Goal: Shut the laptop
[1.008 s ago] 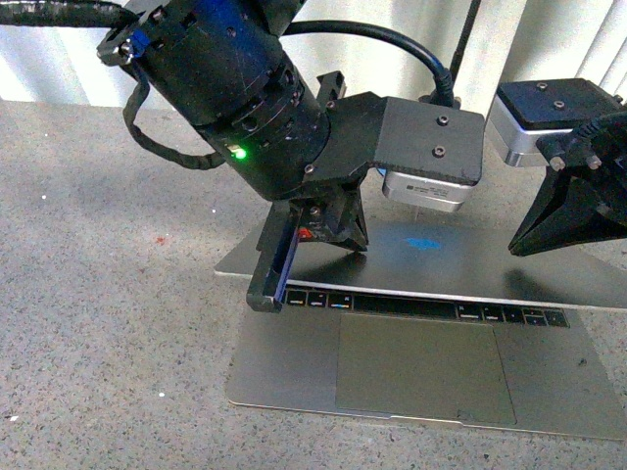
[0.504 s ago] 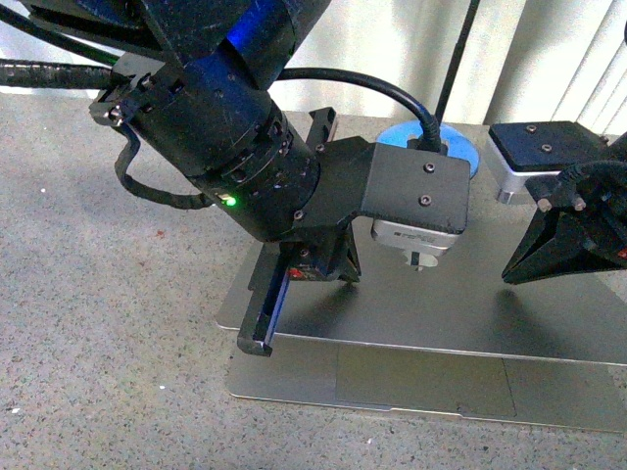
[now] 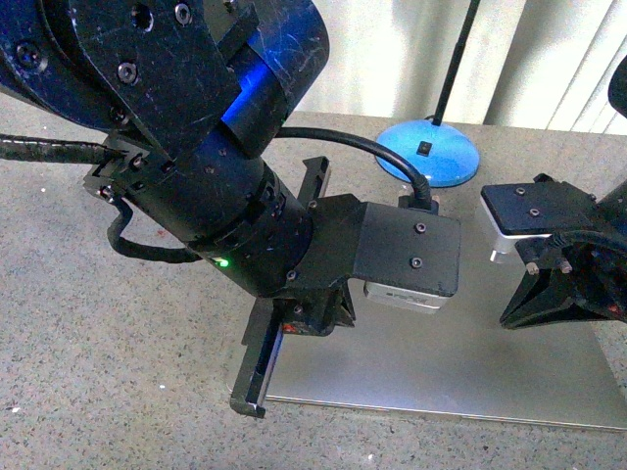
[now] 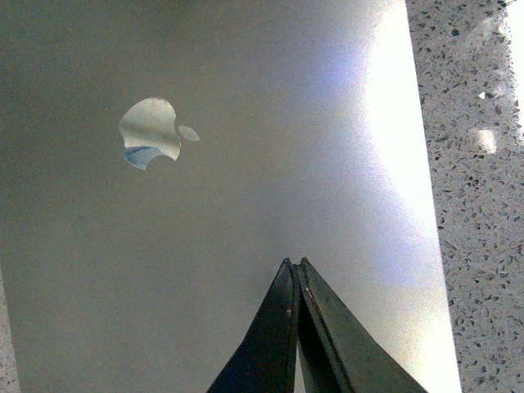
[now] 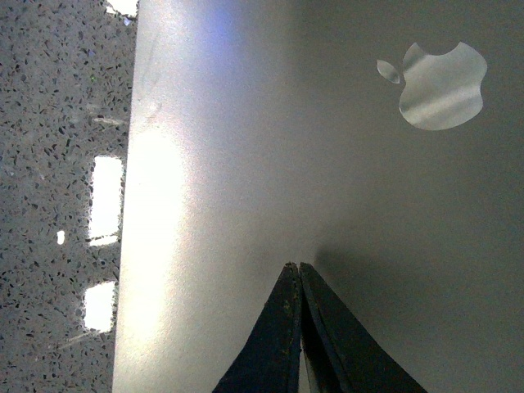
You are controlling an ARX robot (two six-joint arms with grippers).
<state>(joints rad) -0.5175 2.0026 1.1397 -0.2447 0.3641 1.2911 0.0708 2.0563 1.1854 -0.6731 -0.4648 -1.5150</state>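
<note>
On the table (image 3: 78, 323), laptop (image 3: 441, 372) now folded flat, left gripper (image 4: 296, 266) and right gripper (image 5: 295, 268) pinched together, empty

Laptop lid (image 3: 470, 377) now fully down

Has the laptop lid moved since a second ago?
Yes. The laptop has folded down flat toward the table, its lid now hiding the keyboard and trackpad that showed before.

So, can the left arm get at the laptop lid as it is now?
Likely yes: the left gripper, jaws shut, sits right over the lid of the laptop, with nothing between them.
</note>
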